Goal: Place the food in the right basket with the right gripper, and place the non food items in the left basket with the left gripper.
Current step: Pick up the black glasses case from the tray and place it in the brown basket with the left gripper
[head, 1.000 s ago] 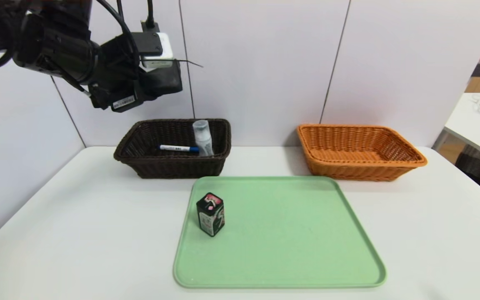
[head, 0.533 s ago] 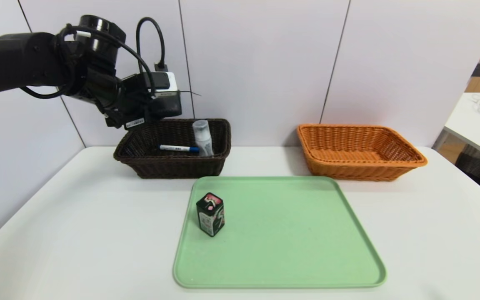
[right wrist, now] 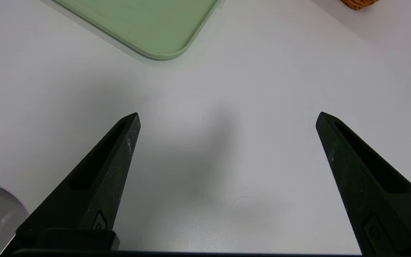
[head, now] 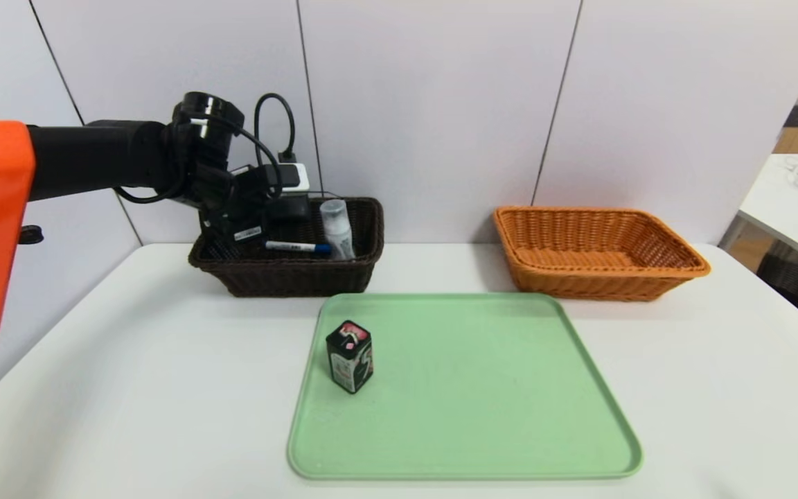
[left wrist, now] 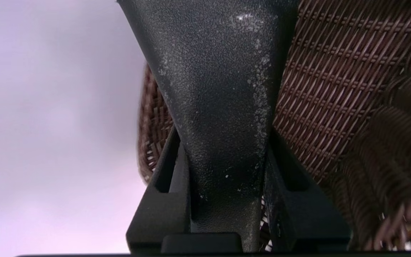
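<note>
Left gripper (left wrist: 225, 142): clenched on a dark block (left wrist: 219, 71). The two fingers (left wrist: 170, 178) press its narrow end from either side.
Why held so: my judgement is that the block counts as non-food and is being carried to the brown basket (head: 288, 277), the left one. The grip probably needs to hold until the block is low inside the walls.
Block: wedge-shaped and widening away from the fingers. Its skin is grainy and matt, with pale speckles. I cannot tell what it is.
Brown basket: directly beyond and beneath the left fingers. It is a dark, tight weave with a thick braided rim and sloping walls.
Already inside: a pen (head: 298, 246) lies flat just beside the fingertips. A clear capped bottle (head: 337, 225) leans a little farther off, towards the orange basket.
Right gripper (right wrist: 227, 116): released, with its fingers (right wrist: 112, 160) spread wide and nothing between them. It is parked over the bare white table (right wrist: 227, 71).
Tray (right wrist: 148, 21): smooth pale green with a rounded raised lip. One corner lies ahead of the right fingertips.
Carton (head: 349, 356): a small dark glossy box standing upright on the tray. It is well apart from both sets of fingers and looks like the food left to sort.
Orange basket (head: 600, 281): a lighter wicker with the same flared shape. It sits far from the left fingers and holds nothing visible.
</note>
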